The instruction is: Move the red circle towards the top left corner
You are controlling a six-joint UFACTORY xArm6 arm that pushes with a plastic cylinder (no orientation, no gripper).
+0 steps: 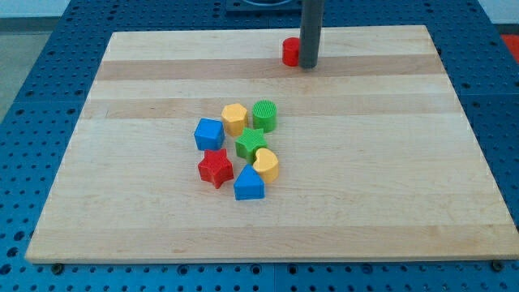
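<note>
Red circle (pixel 290 52) near the top edge of the worktop (pixel 389 162), a little right of centre, with my tip (pixel 307 66) touching or just beside its right side. No hand on this rod, so nothing to tell as apart or together. Well below, mid-frame, clustered: yellow block (pixel 234 118), green cylinder (pixel 264 115), blue cube (pixel 209 134), green star (pixel 251 143), red star (pixel 216 167), yellow heart (pixel 266 164), blue block (pixel 249 185).

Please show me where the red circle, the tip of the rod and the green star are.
red circle (pixel 289 52): camera view, its visible left side.
my tip (pixel 308 66): camera view, the rod's very end.
green star (pixel 250 143): camera view, its top face.
</note>
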